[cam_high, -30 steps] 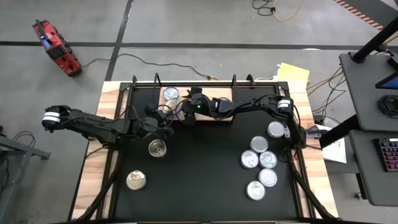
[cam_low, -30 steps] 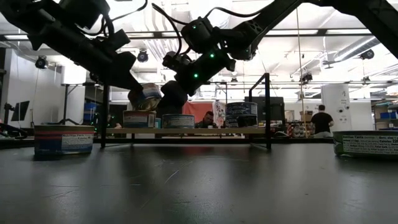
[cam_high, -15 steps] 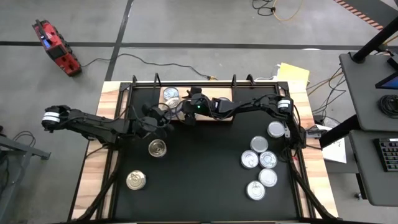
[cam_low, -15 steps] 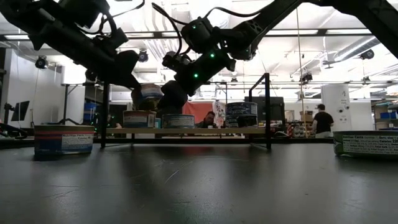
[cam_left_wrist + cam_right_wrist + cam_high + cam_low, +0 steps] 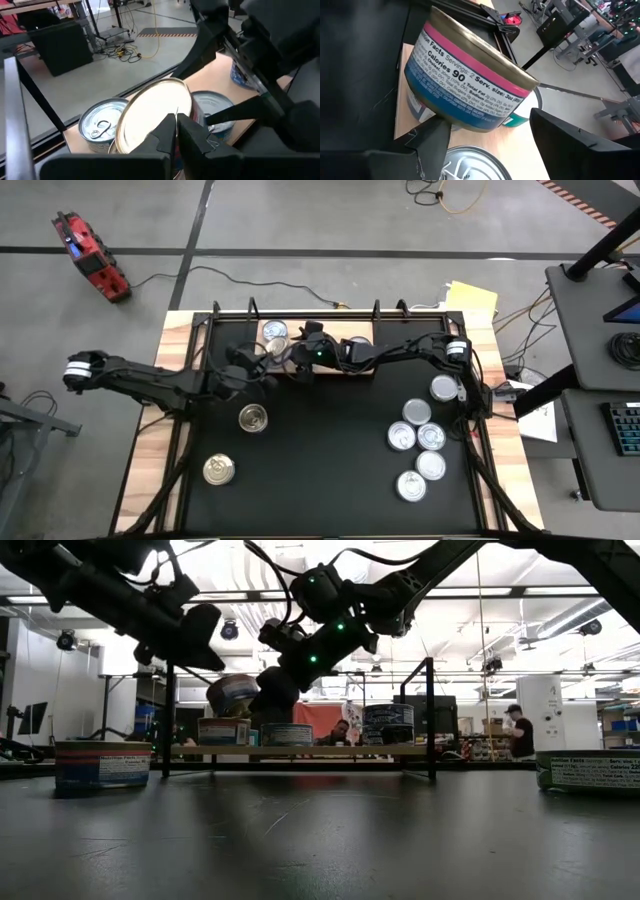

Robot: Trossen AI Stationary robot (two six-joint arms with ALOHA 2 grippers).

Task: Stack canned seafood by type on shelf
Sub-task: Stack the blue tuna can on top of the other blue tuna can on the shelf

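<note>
Left gripper point(image 5: 176, 131) jaws shut near can point(image 5: 232, 695), tilted over shelf point(image 5: 300, 751).

1. On the floor beyond the table's far left corner you see a red tool point(image 5: 90, 258) with a black cable.
2. Yellow papers point(image 5: 471, 297) lie just past the far right corner.
3. A grey desk point(image 5: 590, 330) stands to your right.
4. A person point(image 5: 521, 733) stands in the room behind.

Black table point(image 5: 320, 470) — loose cans point(image 5: 418, 442) right, wooden shelf point(image 5: 352, 368) at back.
</note>
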